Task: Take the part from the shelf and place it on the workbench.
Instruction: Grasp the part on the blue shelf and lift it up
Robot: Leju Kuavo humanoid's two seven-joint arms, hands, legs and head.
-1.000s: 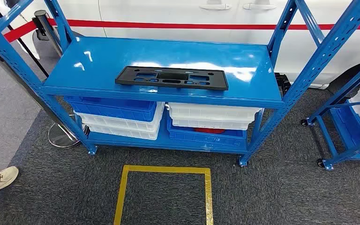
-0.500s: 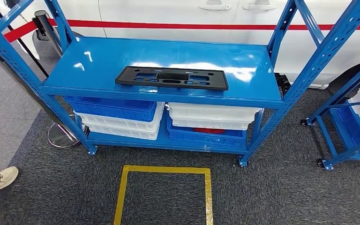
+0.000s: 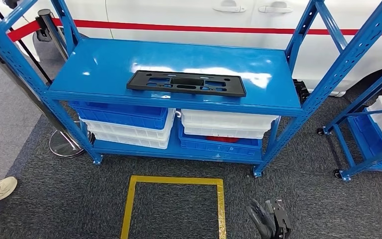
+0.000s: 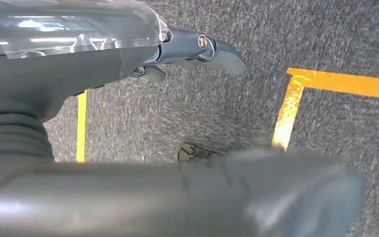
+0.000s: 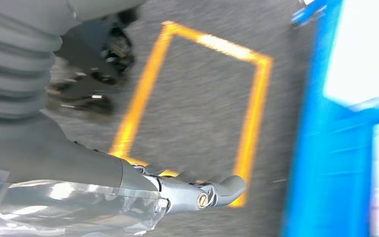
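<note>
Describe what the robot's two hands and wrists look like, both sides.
The left hand has blue-grey metallic fingers with a round silver screw at one joint and a thick grey thumb. Behind it sit a clear glossy plastic wrap and a grey ribbed cover. The right hand is built the same way: grey-blue fingers, a brass-coloured screw, clear wrap and a ribbed grey cover. In the head view it looks dark grey.

The flat black plastic part [image 3: 186, 82] lies alone on the glossy blue steel shelf top [image 3: 104, 64], open above. Slanted blue perforated uprights [image 3: 339, 62] flank both ends.

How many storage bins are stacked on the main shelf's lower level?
6 at least. Left stack: blue bin over two white bins. Right stack: two white bins over a blue bin. More may be hidden behind.
</note>
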